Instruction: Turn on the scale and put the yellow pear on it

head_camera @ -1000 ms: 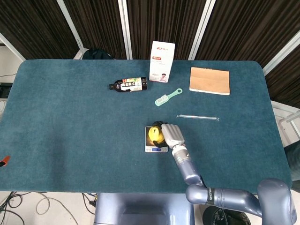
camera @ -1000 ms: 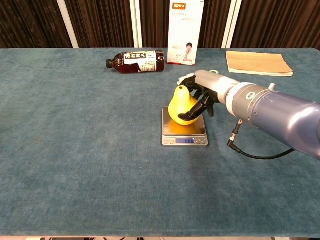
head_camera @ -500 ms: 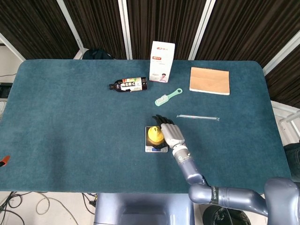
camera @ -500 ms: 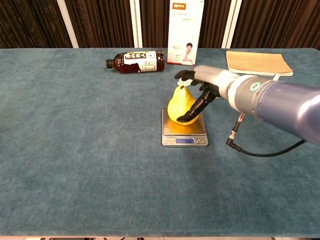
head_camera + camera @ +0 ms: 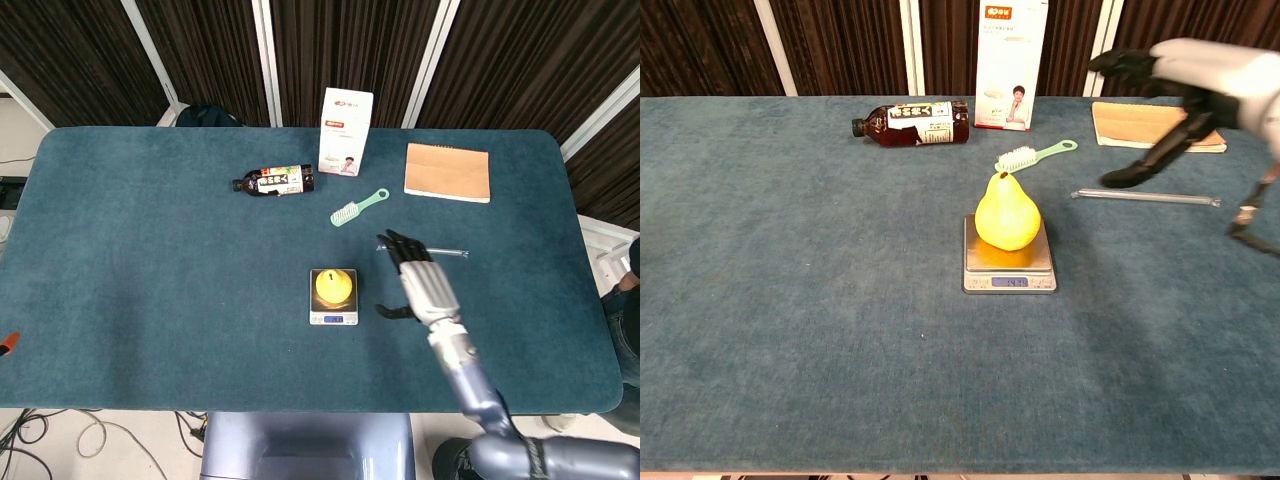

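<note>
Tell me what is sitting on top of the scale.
The yellow pear stands upright on the scale, stem up, with nothing touching it. It covers the middle of the platform, so that part is hidden. The lit display strip in front stays visible, digits too small to read.

right hand [image 5: 424,285] | raised, empty (fingers spread) | left arm unseen

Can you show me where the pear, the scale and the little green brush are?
pear [image 5: 1007,214], chest view, on its fat yellow belly.
scale [image 5: 1008,282], chest view, on the front strip with the display.
green brush [image 5: 347,212], head view, on the bristle end.
</note>
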